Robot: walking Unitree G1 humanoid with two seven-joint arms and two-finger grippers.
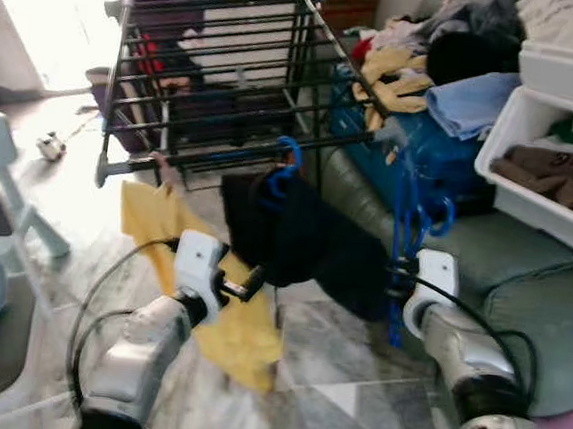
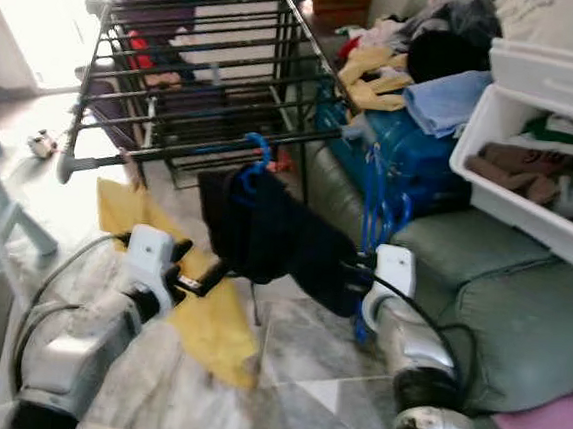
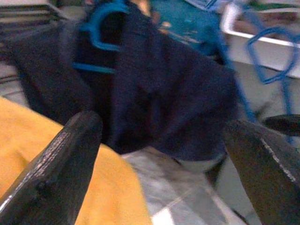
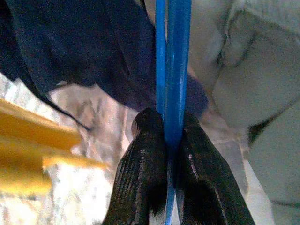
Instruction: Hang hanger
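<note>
Marble floor, green sofa at frame right. A black drying rack (image 1: 218, 78) fills the upper centre, already carrying a dark garment (image 1: 295, 230) and yellow cloth (image 1: 228, 310). The right gripper (image 4: 171, 140) is pinched on blue hangers (image 1: 407, 210), centre right: light, stiff, slick plastic, best held by the bar. The left gripper (image 3: 164, 164) is spread, holding nothing. The laundry-piled sofa crowds the approach.

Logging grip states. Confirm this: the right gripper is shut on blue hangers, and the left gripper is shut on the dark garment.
Not quite. The left gripper is open and short of the dark garment, as the left wrist view shows. The right gripper is indeed shut on the blue hangers.
</note>
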